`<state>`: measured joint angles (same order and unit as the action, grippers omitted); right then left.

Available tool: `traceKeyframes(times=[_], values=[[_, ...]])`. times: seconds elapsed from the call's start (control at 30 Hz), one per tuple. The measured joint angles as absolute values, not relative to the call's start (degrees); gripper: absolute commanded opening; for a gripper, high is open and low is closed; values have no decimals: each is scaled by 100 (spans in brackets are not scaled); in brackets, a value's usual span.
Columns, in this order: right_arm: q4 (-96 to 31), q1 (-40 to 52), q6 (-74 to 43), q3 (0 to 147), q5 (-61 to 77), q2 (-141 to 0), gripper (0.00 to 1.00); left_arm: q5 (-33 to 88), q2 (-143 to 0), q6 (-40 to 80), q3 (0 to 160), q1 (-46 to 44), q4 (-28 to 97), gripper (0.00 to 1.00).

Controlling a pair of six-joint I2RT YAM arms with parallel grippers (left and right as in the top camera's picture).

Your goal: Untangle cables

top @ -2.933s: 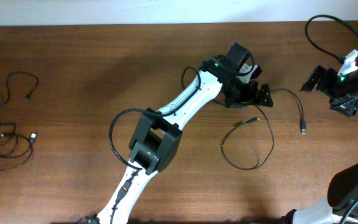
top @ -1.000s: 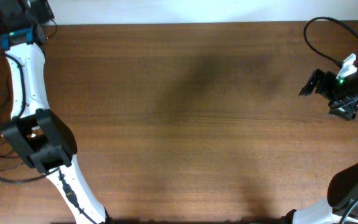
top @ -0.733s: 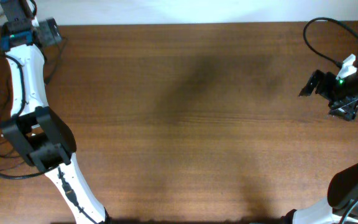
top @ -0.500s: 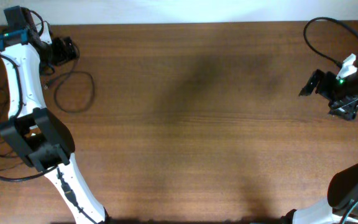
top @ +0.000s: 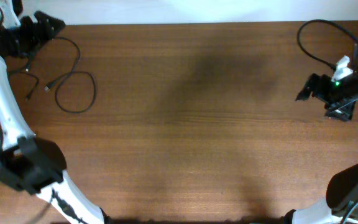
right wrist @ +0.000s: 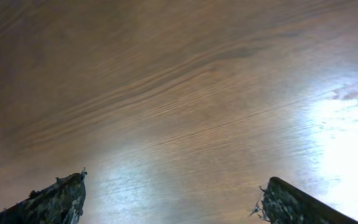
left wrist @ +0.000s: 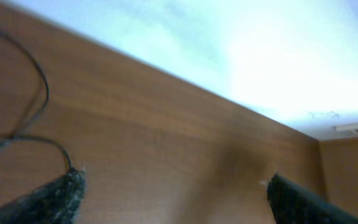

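Observation:
One thin black cable (top: pixel 94 90) lies on the wooden table at the far left as a loose loop, with a small plug end (top: pixel 47 89) beside it. Part of it shows in the left wrist view (left wrist: pixel 41 93). My left gripper (top: pixel 47 25) is open and empty, just up and left of the cable near the table's back edge; its fingers (left wrist: pixel 173 183) are spread wide. My right gripper (top: pixel 303 92) is open and empty at the far right, over bare wood (right wrist: pixel 173 183). Other thin cables show at the far left.
The left arm's white links and dark elbow (top: pixel 27 168) cover the table's left edge. A thick black arm cable (top: pixel 309 40) curves above the right arm. The table's back edge (top: pixel 179 24) meets a white wall.
My left arm carried the cable from the middle right to the far left. It has let go, the cable now lies on the table, and the gripper has moved up and left. The right arm barely moved.

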<state>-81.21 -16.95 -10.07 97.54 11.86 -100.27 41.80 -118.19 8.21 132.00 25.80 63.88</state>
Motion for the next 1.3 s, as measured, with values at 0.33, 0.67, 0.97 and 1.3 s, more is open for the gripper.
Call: traceKeyframes(times=[0.33,0.67,0.97,1.3], values=[[-7870,-1367,-816,9743,458,-6842,99,3507,-10659,801,13415,1575,6652,99],[-8095,-1367,-788,9743,14,-5942,99,3507,-10661,801,13413,1382,6661,99],[-8267,-1374,-775,9743,451,-6071,99,3507,-10661,801,13415,1382,6661,99],[-5221,-1234,-709,7990,349,-5749,99,3487,-10661,801,13413,1382,6665,99]])
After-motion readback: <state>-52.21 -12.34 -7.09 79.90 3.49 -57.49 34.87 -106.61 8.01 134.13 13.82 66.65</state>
